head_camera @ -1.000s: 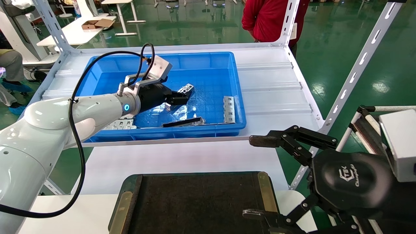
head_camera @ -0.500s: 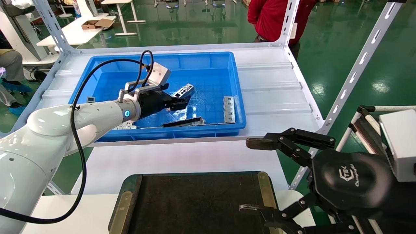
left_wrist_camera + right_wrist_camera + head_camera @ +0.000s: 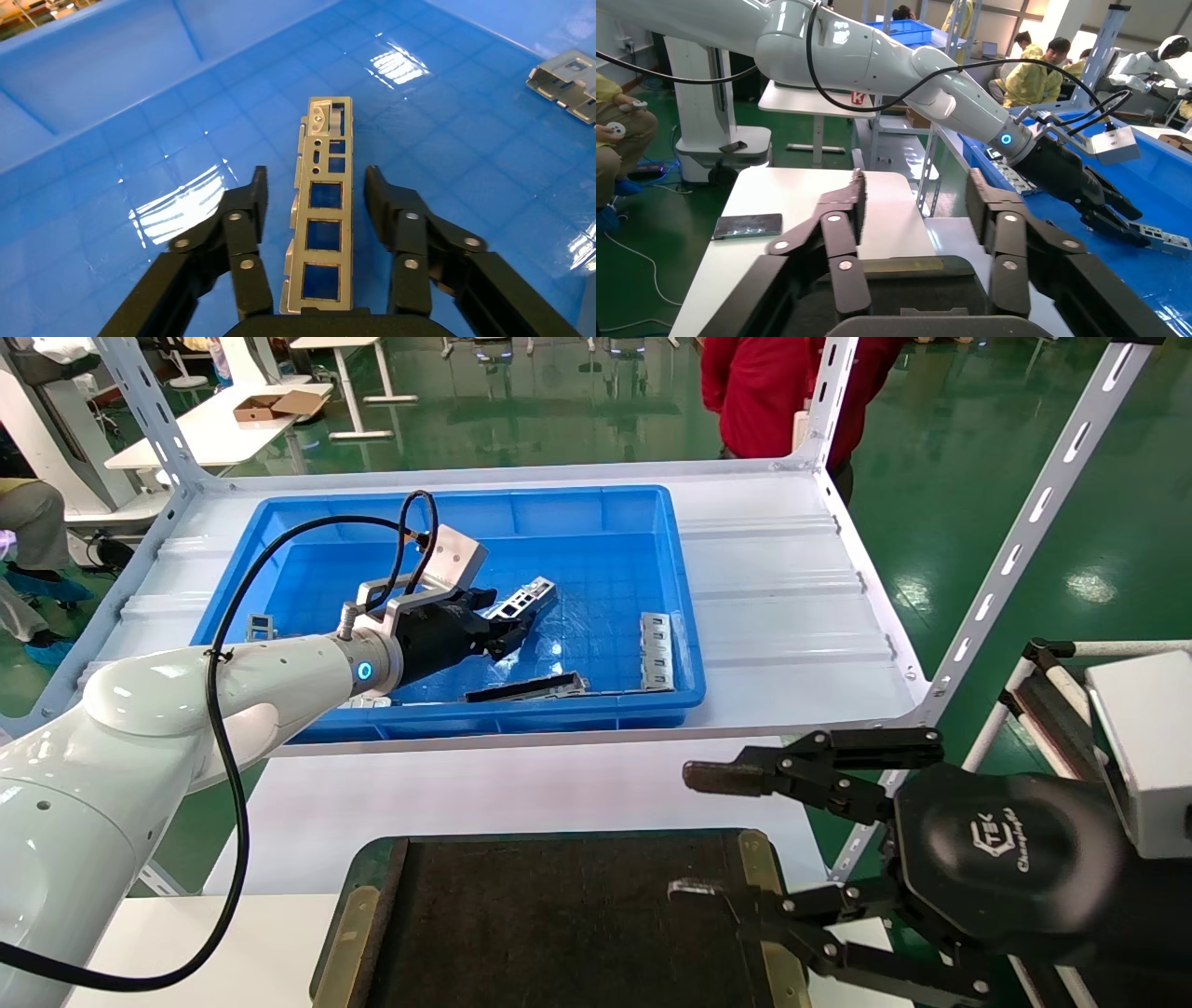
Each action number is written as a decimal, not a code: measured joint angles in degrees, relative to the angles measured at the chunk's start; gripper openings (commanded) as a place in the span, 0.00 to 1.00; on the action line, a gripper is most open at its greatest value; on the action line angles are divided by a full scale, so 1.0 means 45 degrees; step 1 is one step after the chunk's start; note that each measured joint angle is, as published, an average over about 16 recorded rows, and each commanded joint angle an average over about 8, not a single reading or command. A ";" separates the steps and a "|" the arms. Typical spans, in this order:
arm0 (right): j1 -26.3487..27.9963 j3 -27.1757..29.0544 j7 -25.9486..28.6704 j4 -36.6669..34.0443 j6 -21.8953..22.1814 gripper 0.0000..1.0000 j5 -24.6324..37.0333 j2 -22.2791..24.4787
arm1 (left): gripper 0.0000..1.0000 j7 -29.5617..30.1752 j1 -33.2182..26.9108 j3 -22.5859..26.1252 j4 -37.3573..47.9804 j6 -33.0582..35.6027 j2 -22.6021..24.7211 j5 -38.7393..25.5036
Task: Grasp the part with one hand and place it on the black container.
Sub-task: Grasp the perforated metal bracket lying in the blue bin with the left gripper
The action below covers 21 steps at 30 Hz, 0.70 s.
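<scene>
While head view hides it, left claw [image 3: 311, 193] open astride part [image 3: 322, 210]; right claw [image 3: 694, 831] open.

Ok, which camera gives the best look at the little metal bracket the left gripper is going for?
The left wrist view: the part lies full length between the open left gripper's fingers, cut-outs plain. The head view shows it small and half hidden; the right wrist view only its tip.

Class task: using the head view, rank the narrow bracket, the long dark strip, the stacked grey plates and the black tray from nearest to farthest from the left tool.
From the left tool:
1. Narrow bracket, between its open fingers.
2. Long dark strip, just nearer the robot.
3. Stacked grey plates, at the bin's right side.
4. Black tray, outside the bin, closest to the robot.
</scene>
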State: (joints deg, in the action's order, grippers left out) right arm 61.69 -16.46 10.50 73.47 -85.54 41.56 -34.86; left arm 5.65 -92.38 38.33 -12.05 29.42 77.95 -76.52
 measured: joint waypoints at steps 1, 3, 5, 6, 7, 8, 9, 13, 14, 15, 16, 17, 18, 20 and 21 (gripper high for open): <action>0.0000 -0.0001 0.0000 0.0000 0.0000 0.00 -0.0001 0.0000 | 0.00 0.0009 0.0006 0.0046 0.0001 -0.0014 -0.0001 0.0041; 0.0001 -0.0003 -0.0001 0.0000 0.0001 0.00 -0.0002 0.0001 | 0.00 0.0026 0.0015 0.0137 0.0003 -0.0039 -0.0004 0.0124; 0.0001 -0.0004 -0.0002 0.0000 0.0002 0.00 -0.0003 0.0002 | 0.00 0.0042 0.0023 0.0225 0.0005 -0.0061 -0.0007 0.0205; 0.0001 -0.0005 -0.0003 0.0000 0.0002 0.00 -0.0003 0.0002 | 0.00 0.0049 0.0027 0.0268 0.0006 -0.0070 -0.0008 0.0244; 0.0001 -0.0006 -0.0003 0.0000 0.0003 0.00 -0.0004 0.0002 | 0.00 0.0055 0.0031 0.0311 0.0007 -0.0079 -0.0010 0.0284; 0.0001 -0.0007 -0.0003 0.0000 0.0003 0.00 -0.0005 0.0003 | 0.00 0.0062 0.0034 0.0353 0.0008 -0.0087 -0.0012 0.0325; 0.0002 -0.0008 -0.0004 0.0000 0.0003 0.00 -0.0005 0.0003 | 0.00 0.0069 0.0037 0.0393 0.0009 -0.0093 -0.0013 0.0365; 0.0002 -0.0011 -0.0005 0.0000 0.0005 0.00 -0.0008 0.0005 | 0.00 0.0093 0.0044 0.0536 0.0014 -0.0113 -0.0023 0.0541; 0.0003 -0.0012 -0.0006 0.0000 0.0005 0.00 -0.0008 0.0005 | 0.00 0.0097 0.0042 0.0565 0.0013 -0.0114 -0.0027 0.0591; 0.0003 -0.0013 -0.0006 0.0000 0.0006 0.00 -0.0009 0.0005 | 0.00 0.0098 0.0036 0.0590 0.0011 -0.0112 -0.0032 0.0643; 0.0003 -0.0013 -0.0007 0.0000 0.0006 0.00 -0.0009 0.0006 | 0.00 0.0097 0.0026 0.0611 0.0009 -0.0106 -0.0039 0.0699; 0.0003 -0.0014 -0.0007 0.0000 0.0006 0.00 -0.0010 0.0006 | 0.00 0.0093 0.0012 0.0626 0.0006 -0.0094 -0.0047 0.0760; 0.0003 -0.0015 -0.0008 0.0000 0.0007 0.00 -0.0010 0.0006 | 0.00 0.0085 -0.0007 0.0635 0.0004 -0.0078 -0.0057 0.0824; 0.0004 -0.0017 -0.0008 0.0000 0.0007 0.00 -0.0012 0.0007 | 0.00 0.0055 -0.0060 0.0637 0.0001 -0.0029 -0.0083 0.0964; 0.0004 -0.0018 -0.0009 0.0000 0.0008 0.00 -0.0012 0.0007 | 0.00 0.0032 -0.0095 0.0628 0.0000 0.0005 -0.0100 0.1041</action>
State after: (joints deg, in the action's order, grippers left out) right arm 61.70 -16.54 10.46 73.47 -85.50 41.51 -34.83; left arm 5.80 -92.81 41.16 -12.05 29.45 77.50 -71.83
